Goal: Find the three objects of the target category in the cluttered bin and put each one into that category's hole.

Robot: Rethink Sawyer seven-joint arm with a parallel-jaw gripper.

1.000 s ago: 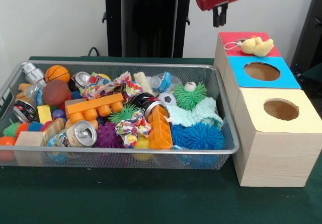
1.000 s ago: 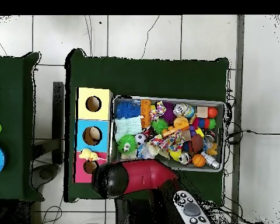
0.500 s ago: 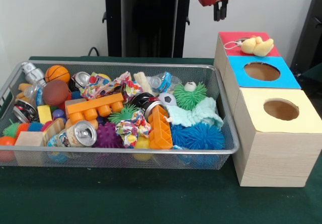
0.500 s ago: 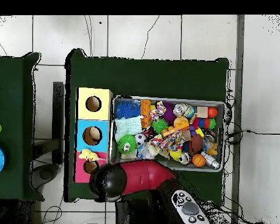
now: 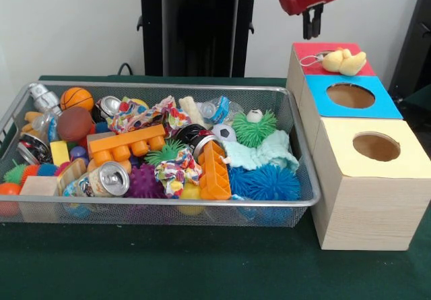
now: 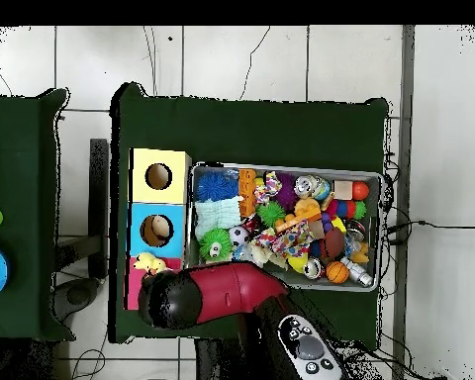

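Looking across the table (image 5: 202,273) from the front, I see 1 of the three objects (image 5: 343,61), a yellow plush duckling with a pale cord loop at one end, lying on the red top of the far box (image 5: 306,50), partly over that box's hole. In the overhead view the same toy (image 6: 147,264) shows just beside the arm's dark round head. The jaws (image 5: 313,25) hang above the far-left part of that red box, well clear of the toy, dark tips pressed together and holding nothing.

The bin (image 5: 168,209) of silver mesh sits left of the 3 boxes, heaped with clutter: an orange block (image 5: 128,143), a blue spiky ball (image 5: 266,182), a green spiky ball (image 5: 254,129), a small can (image 5: 108,178) and a mint cloth (image 5: 266,153). A rounded yellow shape (image 5: 190,193) shows low near the front wall of the bin, under a patterned cloth; I cannot tell what it is. The blue box (image 5: 350,96) and the yellow box (image 5: 374,148) each show an open hole.
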